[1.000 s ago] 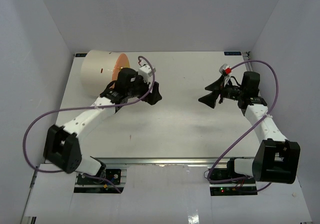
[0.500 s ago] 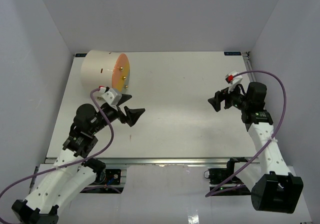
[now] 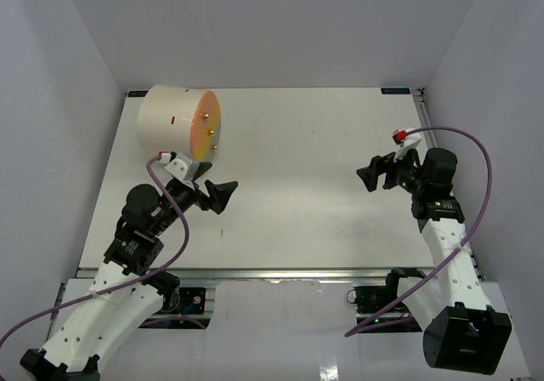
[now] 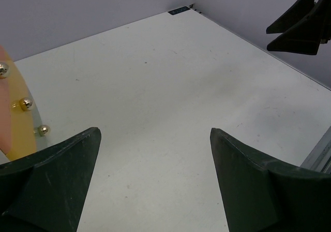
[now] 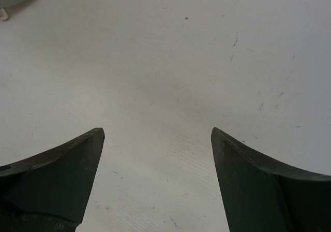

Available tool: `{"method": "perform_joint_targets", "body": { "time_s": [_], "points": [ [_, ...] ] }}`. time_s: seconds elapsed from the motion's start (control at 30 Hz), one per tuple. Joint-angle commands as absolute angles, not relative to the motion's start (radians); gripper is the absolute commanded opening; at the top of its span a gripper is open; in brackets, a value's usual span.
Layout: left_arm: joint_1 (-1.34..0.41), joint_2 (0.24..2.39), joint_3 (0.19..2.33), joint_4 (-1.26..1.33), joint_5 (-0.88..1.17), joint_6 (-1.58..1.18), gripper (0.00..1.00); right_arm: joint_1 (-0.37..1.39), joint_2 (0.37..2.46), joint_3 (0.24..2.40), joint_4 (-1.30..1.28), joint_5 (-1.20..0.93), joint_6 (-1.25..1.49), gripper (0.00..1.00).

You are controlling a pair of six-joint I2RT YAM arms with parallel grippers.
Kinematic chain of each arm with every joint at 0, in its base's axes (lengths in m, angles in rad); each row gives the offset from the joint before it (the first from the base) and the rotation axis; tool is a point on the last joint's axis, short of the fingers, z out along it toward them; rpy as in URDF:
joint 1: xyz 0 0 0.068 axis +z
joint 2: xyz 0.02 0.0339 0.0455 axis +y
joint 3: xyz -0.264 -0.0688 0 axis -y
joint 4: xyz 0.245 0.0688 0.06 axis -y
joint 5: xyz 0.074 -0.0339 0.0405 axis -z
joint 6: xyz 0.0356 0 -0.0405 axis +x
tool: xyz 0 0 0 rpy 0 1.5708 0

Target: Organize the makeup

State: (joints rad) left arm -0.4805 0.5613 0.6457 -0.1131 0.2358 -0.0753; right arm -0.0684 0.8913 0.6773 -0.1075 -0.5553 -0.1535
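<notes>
No makeup is being seen anywhere on the table (image 3: 323, 143). Whether it is being stored inside the cream cylinder (image 3: 170, 119), lying on its side at the far left corner, cannot be told. The left gripper (image 4: 155, 132) is being held near the cylinder's orange face, jaws wide apart, nothing between them. The right gripper (image 5: 158, 131) is being held over the right side, well apart from the cylinder, jaws spread, nothing gripped. Step judged: sorting either finished or not begun. Any next move is probably being asked of the left gripper: a fine pinch on one small gold knob (image 4: 26, 104). A dark label (image 4: 179, 10) at the far edge is too small to be read.
</notes>
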Motion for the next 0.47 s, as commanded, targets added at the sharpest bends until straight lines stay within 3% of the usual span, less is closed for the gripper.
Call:
{"method": "perform_joint_targets", "body": {
  "time_s": [0.0, 0.43],
  "points": [
    [-0.476, 0.563, 0.643, -0.119, 0.215, -0.075, 0.98, -0.075, 0.890, 0.681, -0.057, -0.541, -0.111, 0.90],
    [-0.476, 0.571, 0.641, -0.120, 0.215, -0.074, 0.98, -0.080, 0.841, 0.638, -0.013, -0.496, -0.095, 0.90]
  ]
}}
